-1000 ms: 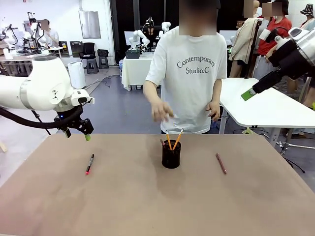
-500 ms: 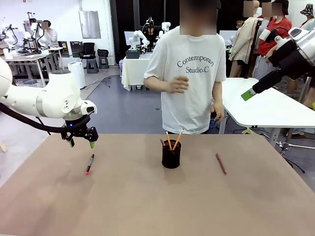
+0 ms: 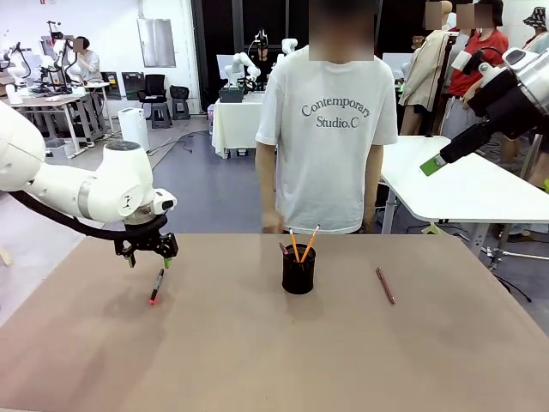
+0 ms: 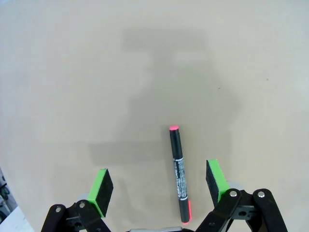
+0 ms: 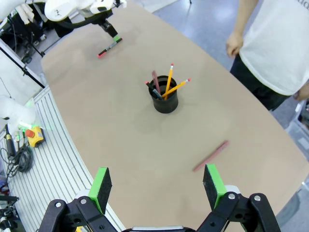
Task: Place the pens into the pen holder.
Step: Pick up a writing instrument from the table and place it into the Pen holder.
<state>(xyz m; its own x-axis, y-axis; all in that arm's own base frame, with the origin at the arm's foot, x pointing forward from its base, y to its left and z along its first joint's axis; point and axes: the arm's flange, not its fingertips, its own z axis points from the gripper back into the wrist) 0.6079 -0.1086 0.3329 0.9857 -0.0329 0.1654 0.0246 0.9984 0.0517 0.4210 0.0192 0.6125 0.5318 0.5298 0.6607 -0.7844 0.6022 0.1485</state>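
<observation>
Left gripper (image 4: 159, 182): fingers spread wide, empty, low over the table (image 3: 257, 360).
Black marker (image 4: 177, 174): flat between its pads, nearer one, untouched.
Pen holder (image 3: 298, 270): well aside of that gripper, upright, holding orange pencils (image 3: 294, 245).
Brownish-pink pen (image 3: 385, 285): lying right of the holder, apart.
Right gripper (image 5: 157, 186): spread wide, empty, high up, well to the right of the holder.

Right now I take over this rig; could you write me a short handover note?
Left gripper: open, low over the black marker with a red end, which lies on the brown table.
Right gripper: open, high above the table.
Done: orange-yellow pencils stand in the small black wire-mesh pen holder at mid-table.
To do: the marker, and the brownish-pink pen lying right of the holder.
</observation>
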